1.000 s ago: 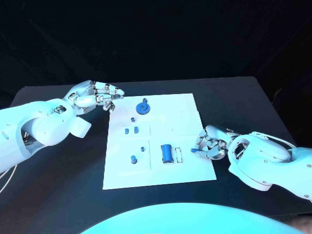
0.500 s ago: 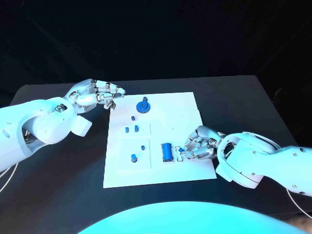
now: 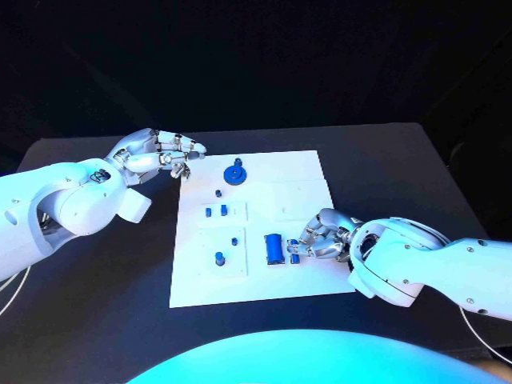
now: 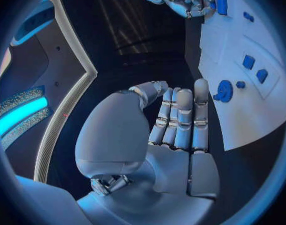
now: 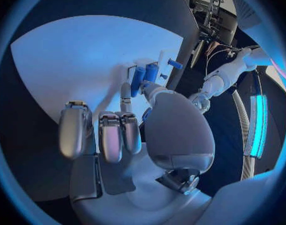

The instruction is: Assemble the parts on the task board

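- Task board (image 3: 302, 172): white plate in the middle of the black table (image 3: 394, 160), long side running away from the robot.
- Gear-shaped blue part (image 3: 235, 174): lies at the board's far end; also seen just beside the left hand's fingertips in the left wrist view.
- Two small blue parts (image 3: 216, 213): side by side at mid-board, left portion.
- Two small blue parts (image 3: 219, 259): near-left portion of the board.
- Blue cylinder (image 3: 274, 249): lies lengthwise at the near centre, just beside the right hand.
- Small blue piece (image 3: 294, 246): pinched at the right hand's fingertips, next to the cylinder.
- Right hand (image 3: 326, 238): over the board's near right edge, grasping that small piece.
- Left hand (image 3: 154, 154): off the board's far left corner, fingers loosely curled, nothing in it.
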